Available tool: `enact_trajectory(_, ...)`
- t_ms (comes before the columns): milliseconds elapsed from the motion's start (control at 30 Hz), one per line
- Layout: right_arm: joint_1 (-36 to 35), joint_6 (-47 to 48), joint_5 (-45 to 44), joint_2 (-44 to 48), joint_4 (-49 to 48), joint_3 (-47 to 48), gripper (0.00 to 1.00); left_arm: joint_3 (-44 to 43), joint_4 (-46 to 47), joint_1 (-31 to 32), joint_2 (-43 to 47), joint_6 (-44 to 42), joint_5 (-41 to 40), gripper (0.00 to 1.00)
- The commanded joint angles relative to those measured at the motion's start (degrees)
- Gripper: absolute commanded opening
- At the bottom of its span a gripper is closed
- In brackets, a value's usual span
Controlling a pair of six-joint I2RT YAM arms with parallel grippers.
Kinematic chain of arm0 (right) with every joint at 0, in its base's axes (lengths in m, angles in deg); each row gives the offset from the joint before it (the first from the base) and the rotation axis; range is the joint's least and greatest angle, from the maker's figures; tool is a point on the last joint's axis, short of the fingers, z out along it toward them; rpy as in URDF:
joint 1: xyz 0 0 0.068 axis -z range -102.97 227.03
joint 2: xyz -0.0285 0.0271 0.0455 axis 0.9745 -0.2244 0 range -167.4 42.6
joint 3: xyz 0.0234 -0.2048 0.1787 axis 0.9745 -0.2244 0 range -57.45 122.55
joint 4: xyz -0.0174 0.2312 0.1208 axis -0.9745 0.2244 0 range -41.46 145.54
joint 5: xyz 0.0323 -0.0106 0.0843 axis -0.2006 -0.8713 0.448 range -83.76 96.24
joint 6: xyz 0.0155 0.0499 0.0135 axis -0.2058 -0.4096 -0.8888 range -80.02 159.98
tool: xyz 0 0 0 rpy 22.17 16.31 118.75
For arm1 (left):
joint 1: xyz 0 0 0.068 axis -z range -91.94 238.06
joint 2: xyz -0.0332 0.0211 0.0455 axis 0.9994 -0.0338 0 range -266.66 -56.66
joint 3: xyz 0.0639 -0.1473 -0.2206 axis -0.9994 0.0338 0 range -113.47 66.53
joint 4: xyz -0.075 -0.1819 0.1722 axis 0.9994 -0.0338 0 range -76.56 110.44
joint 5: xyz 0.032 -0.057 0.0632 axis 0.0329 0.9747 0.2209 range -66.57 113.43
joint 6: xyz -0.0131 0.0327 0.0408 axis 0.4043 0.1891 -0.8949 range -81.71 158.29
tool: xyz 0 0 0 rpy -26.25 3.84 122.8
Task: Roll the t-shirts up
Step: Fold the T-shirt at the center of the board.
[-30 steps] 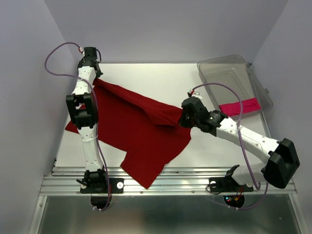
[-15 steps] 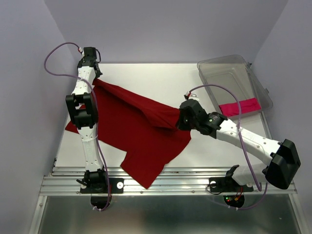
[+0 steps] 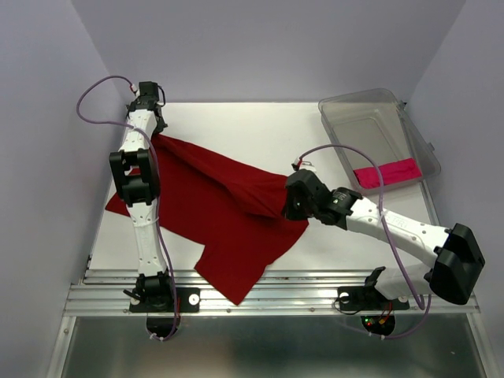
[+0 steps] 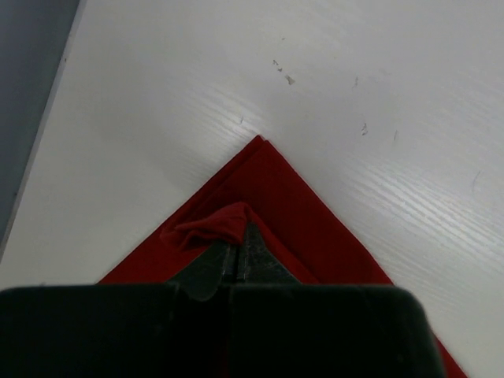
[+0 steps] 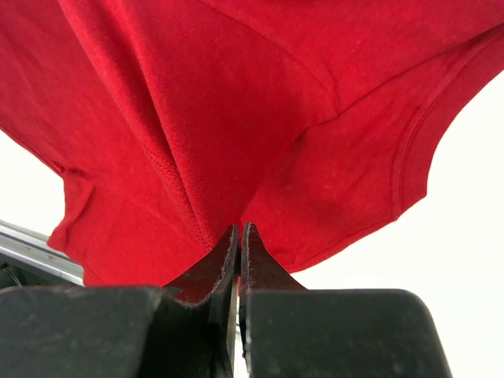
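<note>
A dark crimson t-shirt [image 3: 224, 213] lies spread across the left and middle of the white table [image 3: 252, 126]. My left gripper [image 3: 150, 130] is shut on its far-left corner [image 4: 228, 224], where the cloth bunches at the fingertips, low over the table. My right gripper [image 3: 290, 197] is shut on the shirt's right edge and holds that cloth [image 5: 236, 157] raised above the table. Stretched taut, the fabric runs as a ridge from one gripper to the other. A magenta-pink t-shirt [image 3: 387, 172] lies folded small inside the clear plastic bin [image 3: 370, 118].
The bin stands at the back right corner of the table. A metal rail [image 3: 268, 295] runs along the near edge, and the shirt's bottom corner reaches it. Purple-grey walls close in on the left, back and right.
My right gripper has drawn the shirt's right edge a little to the left and toward the near edge. My left gripper has shifted slightly toward the near edge with its corner.
</note>
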Motion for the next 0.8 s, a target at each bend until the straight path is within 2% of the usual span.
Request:
enact_trajectory(0, -1.0, -0.74, 0.83, -0.41, 0.41, -1.09, 0.01, -2.71, -1.76, -0.9, 1.83, 0.07, -2.21, 0.0)
enact_trajectory(267, -2.05, -1.0, 1.27, -0.23, -0.56, -2.33, 0.01, 1.69, -3.26, -1.86, 4.11, 1.04, -3.97, 0.0)
enact_trajectory(767, -3.11, 0.84, 4.6, -0.41, -1.08, -3.91, 0.01, -1.48, -5.81, -2.48, 2.36, 2.18, -3.09, 0.0)
